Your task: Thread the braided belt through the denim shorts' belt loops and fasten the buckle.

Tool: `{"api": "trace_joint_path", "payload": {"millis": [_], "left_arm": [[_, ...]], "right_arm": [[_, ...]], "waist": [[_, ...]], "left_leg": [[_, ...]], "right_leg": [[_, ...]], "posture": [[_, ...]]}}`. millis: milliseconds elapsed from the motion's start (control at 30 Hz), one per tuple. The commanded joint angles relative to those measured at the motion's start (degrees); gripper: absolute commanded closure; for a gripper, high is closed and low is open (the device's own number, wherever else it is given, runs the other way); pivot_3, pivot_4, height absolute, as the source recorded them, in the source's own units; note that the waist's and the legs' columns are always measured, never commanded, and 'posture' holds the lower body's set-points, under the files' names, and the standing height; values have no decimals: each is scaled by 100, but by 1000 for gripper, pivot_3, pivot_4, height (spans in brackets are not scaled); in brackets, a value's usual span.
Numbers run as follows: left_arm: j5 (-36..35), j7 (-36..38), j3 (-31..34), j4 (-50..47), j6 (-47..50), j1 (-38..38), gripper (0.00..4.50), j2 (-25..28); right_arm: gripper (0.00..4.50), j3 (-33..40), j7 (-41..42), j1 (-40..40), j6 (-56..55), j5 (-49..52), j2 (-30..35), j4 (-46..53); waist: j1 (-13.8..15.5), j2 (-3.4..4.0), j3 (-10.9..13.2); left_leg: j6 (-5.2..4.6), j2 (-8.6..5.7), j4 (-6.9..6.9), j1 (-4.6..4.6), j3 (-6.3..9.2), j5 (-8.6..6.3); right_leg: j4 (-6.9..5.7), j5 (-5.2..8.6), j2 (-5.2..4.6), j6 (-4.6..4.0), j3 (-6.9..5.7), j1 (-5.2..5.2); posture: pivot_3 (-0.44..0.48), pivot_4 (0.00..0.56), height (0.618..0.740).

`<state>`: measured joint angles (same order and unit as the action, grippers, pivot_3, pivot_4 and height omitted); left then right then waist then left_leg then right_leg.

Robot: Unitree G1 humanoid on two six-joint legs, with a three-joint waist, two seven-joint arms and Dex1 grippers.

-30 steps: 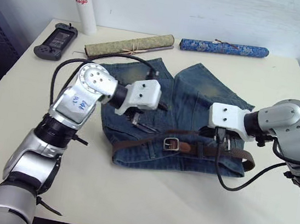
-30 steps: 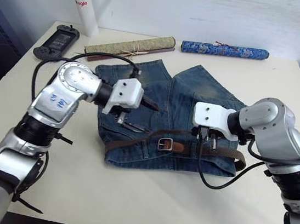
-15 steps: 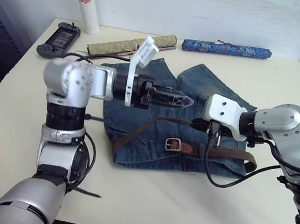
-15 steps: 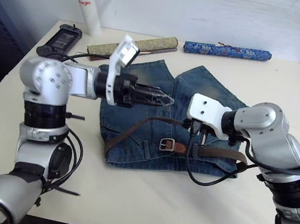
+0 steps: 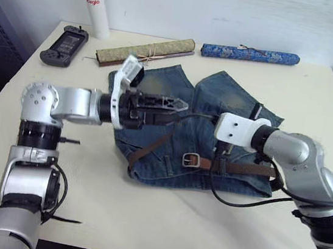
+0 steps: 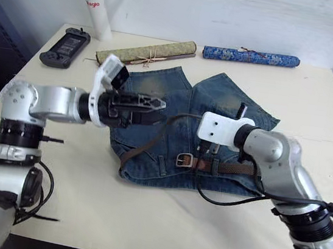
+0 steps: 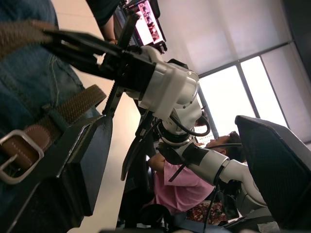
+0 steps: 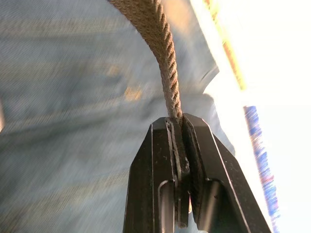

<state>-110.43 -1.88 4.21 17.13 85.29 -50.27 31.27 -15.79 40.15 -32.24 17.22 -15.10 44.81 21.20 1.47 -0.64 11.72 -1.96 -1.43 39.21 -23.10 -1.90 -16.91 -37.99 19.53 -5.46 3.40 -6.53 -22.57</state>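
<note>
Right tool [image 8: 177,145] clamped on woven braided belt [image 8: 163,63], left tool [image 5: 169,104] spread open above faded denim shorts [image 5: 231,102], silver rectangular buckle [image 5: 190,160]

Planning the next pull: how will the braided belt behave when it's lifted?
Probably floppy: the braided belt droops in a slack arc from the right gripper, which is clamped on it. The buckle end likely weighs it down. The weave should resist slipping.

Cream table [image 5: 160,222] with denim shorts [image 5: 217,116], white bottle [image 5: 94,1], black controller [image 5: 64,45], olive roll [image 5: 144,50], blue patterned roll [image 5: 249,53].
</note>
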Motion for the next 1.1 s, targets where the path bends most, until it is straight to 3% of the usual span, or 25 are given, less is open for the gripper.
{"api": "trace_joint_path", "payload": {"millis": [33, 100, 233, 467, 667, 833, 1100], "left_arm": [[-257, -174, 23, -796, -324, 528, 47, -157], [-257, -572, 112, -1245, -648, 961, 47, -431], [-257, -3392, 751, -2728, -2367, 2058, 47, -2292], [-257, -6245, 1002, -4463, -4504, 2340, 47, -4420], [-257, -6923, 877, -4979, -5358, 2490, 47, -4570], [-257, -7068, 831, -4863, -5364, 2867, 47, -4409], [-257, -7295, 577, -4870, -5270, 2935, 47, -4714]], "right_arm": [[4500, -93, -725, 163, -603, -709, -292, 328], [4500, -205, -1021, 266, -894, -1070, -470, 348], [4500, -320, -1397, 418, -1261, -1618, -735, 292], [4500, -315, -1598, 796, -1505, -2174, -925, 300], [4500, -233, -1555, 1006, -1561, -2310, -1082, 357], [4500, -195, -1506, 998, -1593, -2324, -1178, 408], [4500, -59, -1442, 905, -1554, -2422, -1225, 485]], "waist": [[-7, -2, -3], [-13, -2, -3], [5, -8, -4], [32, -24, -9], [12, -24, -10], [29, -24, -10], [63, -24, -10]], "left_leg": [[0, -2, 0, -1, 1, 0], [-1, -2, -3, 6, -2, 0], [-1, -2, 3, 5, -2, -1], [-2, -1, 8, 11, -13, -1], [-1, 0, 4, 16, -21, -1], [-1, 0, 4, 15, -20, -1], [-2, -1, 4, 14, -20, -1]], "right_leg": [[-1, 0, 0, 1, 0, 0], [-1, -1, 1, 1, 6, 8], [7, -1, 0, 2, 8, 6], [5, -3, 1, 5, 10, 15], [3, -2, 8, 4, 20, 12], [6, -2, 9, 4, 20, 13], [8, -2, 9, 4, 21, 13]], "posture": [[0, 150, 686], [0, 150, 686], [0, 150, 686], [0, 150, 686], [0, 150, 686], [0, 150, 686], [0, 150, 686]]}}
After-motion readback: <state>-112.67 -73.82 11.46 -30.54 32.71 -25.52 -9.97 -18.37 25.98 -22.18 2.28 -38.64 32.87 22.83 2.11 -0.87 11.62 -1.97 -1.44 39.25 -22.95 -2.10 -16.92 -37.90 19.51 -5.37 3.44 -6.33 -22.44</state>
